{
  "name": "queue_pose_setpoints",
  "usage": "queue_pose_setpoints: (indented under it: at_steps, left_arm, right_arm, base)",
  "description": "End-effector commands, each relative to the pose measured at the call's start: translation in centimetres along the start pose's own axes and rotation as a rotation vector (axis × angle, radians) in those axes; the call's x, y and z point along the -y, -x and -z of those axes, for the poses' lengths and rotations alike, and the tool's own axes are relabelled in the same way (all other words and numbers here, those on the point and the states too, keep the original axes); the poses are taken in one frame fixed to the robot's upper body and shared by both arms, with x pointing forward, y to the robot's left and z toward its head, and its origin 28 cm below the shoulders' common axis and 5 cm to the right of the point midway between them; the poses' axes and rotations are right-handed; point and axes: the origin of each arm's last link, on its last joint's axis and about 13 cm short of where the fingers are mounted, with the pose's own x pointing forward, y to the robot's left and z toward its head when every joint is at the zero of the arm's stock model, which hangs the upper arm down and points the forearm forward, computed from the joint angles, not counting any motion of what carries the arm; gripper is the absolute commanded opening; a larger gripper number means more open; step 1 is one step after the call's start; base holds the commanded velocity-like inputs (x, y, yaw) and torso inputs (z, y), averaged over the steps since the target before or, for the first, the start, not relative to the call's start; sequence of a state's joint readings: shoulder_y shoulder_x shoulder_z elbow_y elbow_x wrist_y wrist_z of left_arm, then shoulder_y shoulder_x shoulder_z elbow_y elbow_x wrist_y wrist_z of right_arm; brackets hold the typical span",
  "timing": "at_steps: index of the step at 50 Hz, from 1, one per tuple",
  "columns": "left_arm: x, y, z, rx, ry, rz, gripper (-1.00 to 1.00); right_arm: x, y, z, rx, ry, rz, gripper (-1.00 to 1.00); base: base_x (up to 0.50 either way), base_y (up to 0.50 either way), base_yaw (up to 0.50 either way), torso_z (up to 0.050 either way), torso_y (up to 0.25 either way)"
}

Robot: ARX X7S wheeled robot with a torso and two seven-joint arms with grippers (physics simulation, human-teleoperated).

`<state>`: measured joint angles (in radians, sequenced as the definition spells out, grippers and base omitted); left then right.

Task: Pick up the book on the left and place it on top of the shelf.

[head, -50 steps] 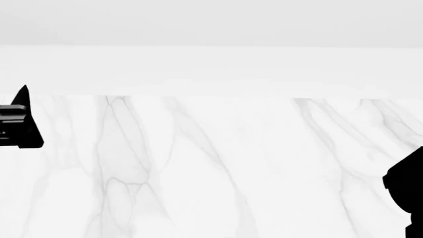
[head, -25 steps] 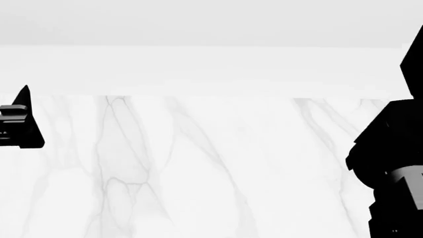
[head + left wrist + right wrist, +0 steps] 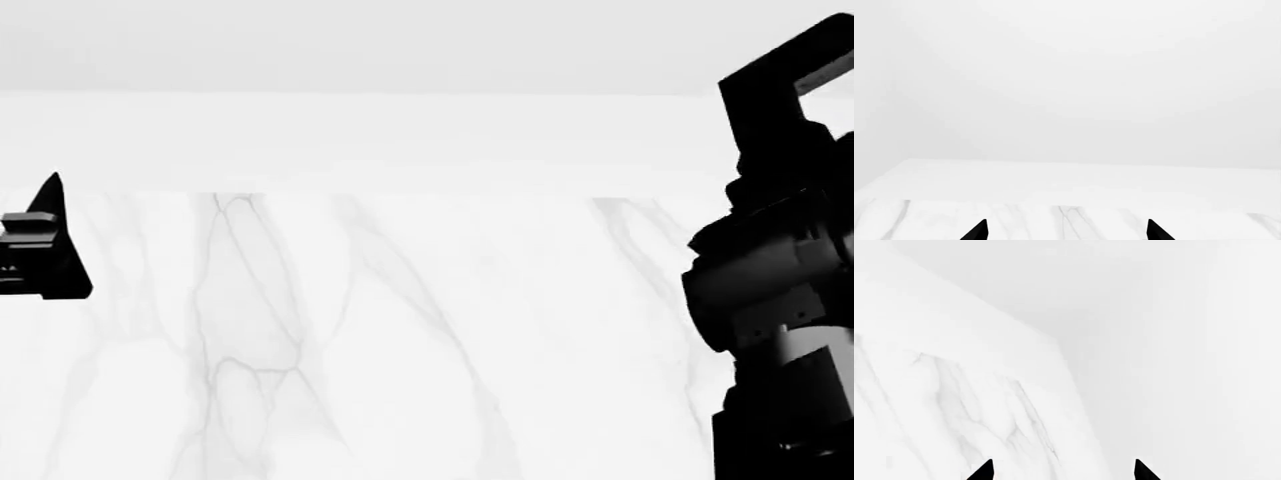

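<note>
The book and the shelf are out of view in every frame. In the left wrist view, my left gripper (image 3: 1066, 233) shows only two black fingertips (image 3: 977, 231), set wide apart with nothing between them, above the white marble table (image 3: 1074, 220). Part of that gripper pokes in at the left edge of the head view (image 3: 43, 245). In the right wrist view, my right gripper (image 3: 1063, 472) shows two black fingertips (image 3: 1143, 471), also wide apart and empty, over the table's edge (image 3: 954, 405). My right arm (image 3: 781, 300) rises tall at the right edge of the head view.
The white marble table (image 3: 400, 350) with grey veins fills the head view. Its far edge meets a plain white band and wall (image 3: 400, 140). No other objects show.
My right arm has risen from the lower right corner of the head view up along its right edge. The left gripper has stayed in place.
</note>
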<state>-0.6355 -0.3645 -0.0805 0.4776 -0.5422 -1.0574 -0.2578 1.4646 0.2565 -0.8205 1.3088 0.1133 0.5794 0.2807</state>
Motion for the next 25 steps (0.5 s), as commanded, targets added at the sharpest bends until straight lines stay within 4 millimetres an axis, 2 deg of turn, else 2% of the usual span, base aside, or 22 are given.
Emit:
queue_pose_setpoints:
  at_steps: [1,5,12,25]
  left_arm:
    - [0.1,-0.1,0.2,-0.001,-0.001,0.002,1.0]
    - [0.2,-0.2,0.3,-0.002,0.0,0.005,1.0]
    - [0.3,-0.3,0.3,-0.002,0.0,0.009,1.0]
    - [0.4,-0.4,0.2,0.0,0.001,0.013,1.0]
  right_arm:
    - [-2.1,-0.1,-0.5,0.16,-0.391,-0.333,1.0]
    - [-2.9,0.1,0.0,0.214,-0.433,-0.403,1.0]
    - [-2.4,2.6,0.2,0.28,-0.497,-0.512,1.0]
    - [-2.5,4.8,0.6,0.355,-0.542,-0.634,1.0]
  base:
    - [0.0,0.0,0.0,0.0,0.0]
    - [0.0,0.0,0.0,0.0,0.0]
    - [0.0,0.0,0.0,0.0,0.0]
    - [0.0,0.0,0.0,0.0,0.0]
